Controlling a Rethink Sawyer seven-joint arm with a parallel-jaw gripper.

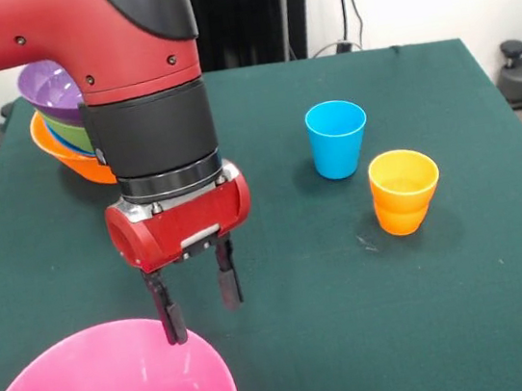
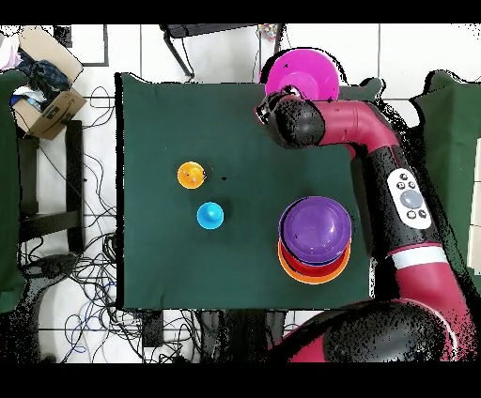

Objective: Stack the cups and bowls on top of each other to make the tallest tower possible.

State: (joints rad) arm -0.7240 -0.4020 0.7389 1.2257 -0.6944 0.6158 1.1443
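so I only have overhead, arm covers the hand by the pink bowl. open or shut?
Observer: Open. The hand has its fingers apart with nothing between them. One fingertip lines up with the pink bowl's far rim, and the other is over the bare cloth beside it. I can't tell whether it touches the rim.
Operator: and the tower, I see purple on top and orange rims under it. Anything else in there?
Observer: Yes, from the side a green bowl sits directly under the purple bowl, above the big orange bowl at the base.
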